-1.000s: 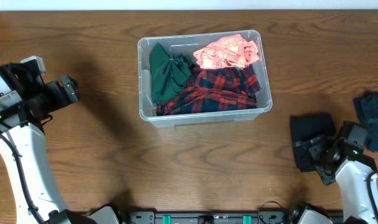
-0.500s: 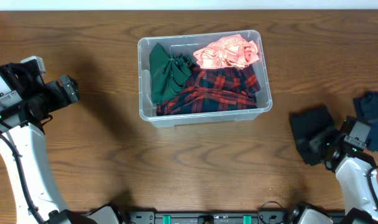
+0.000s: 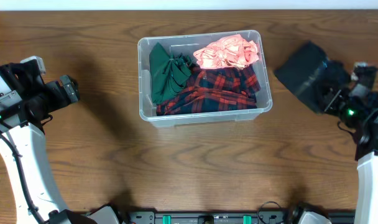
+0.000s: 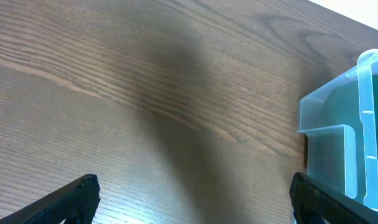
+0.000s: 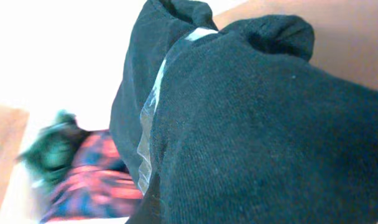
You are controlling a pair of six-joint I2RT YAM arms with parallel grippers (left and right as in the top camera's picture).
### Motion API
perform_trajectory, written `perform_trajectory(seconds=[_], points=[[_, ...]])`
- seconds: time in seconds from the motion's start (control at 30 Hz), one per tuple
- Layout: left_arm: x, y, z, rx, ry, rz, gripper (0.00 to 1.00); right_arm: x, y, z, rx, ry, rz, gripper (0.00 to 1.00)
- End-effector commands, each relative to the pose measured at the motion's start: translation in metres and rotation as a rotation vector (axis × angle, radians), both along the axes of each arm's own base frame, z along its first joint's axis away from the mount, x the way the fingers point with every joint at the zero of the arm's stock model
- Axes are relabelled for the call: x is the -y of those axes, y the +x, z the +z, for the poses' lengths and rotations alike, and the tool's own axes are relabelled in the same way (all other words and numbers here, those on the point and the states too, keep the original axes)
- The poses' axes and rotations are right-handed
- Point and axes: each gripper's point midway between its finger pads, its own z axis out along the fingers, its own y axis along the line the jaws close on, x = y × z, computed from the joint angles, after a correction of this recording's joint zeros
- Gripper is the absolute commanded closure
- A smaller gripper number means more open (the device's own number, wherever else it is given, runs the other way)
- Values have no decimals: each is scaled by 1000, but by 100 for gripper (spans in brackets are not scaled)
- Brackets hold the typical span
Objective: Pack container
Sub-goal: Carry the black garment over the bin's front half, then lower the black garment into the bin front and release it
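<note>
Brown wood-grain table (image 3: 176, 162) fills the overhead view, with 2 arms at its left and right edges. On the right, the right pincer (image 3: 333, 94) is clamped shut on a black cloth (image 3: 306, 73). It grips the cloth at its right-hand edge, so the bundle spreads toward the container. In the right wrist view that cloth covers a little over half the picture, thick and knitted-looking, with a pale shiny strip along 1 fold; the fingers are hidden behind it. Whether the cloth hangs clear of the table cannot be told from above.

Just left of it, across a narrow strip of bare wood, sits the container (image 3: 204, 116). It is a clear plastic tub with rounded corners, upright near the middle of the table toward the far edge. It holds 3 cloths:
- a green cloth (image 3: 167, 73) bunched along the left end
- a pink cloth (image 3: 227, 52) crumpled in the far right corner
- a red and navy checked cloth (image 3: 219, 92) filling the near right part and touching both others

The green and checked cloths also show as a blur low in the right wrist view.

Well apart, at the left edge, the left pincer (image 3: 67, 92) stands wide open over bare wood, holding nothing. Its wrist view shows the 2 fingertips far apart and 1 corner of the container at the right.
</note>
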Motion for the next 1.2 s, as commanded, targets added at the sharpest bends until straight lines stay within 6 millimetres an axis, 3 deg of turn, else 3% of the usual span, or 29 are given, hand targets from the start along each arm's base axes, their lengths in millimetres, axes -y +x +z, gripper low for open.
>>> perform_trajectory(seconds=[0.0,0.27,0.47,0.63,0.9,0.93,1.0,1.03,1.07,1.17], points=[[-1,1,2,7,2,-8,2,-60,-4,34,129,8,255,99],[-1,1,2,7,2,-8,2,-186,-2,39,250,-68,569,99],[-1,1,2,7,3,-9,2,-263,-2,21,257,-71,667,99],[-1,1,2,7,2,-8,2,-303,-3,-10,210,-67,732,99],[-1,1,2,7,2,-8,2,-324,3,-59,111,-69,763,96],[-1,1,2,7,2,-8,2,-324,3,-63,99,-69,763,82],[-1,1,2,7,2,-8,2,-324,3,-70,73,-69,761,26],[-1,1,2,7,2,-8,2,-324,2,-71,67,-69,761,7],[-1,1,2,7,2,-8,2,-324,2,-72,65,-70,761,1],[-1,1,2,7,2,-8,2,-323,1,-64,77,-67,761,1]])
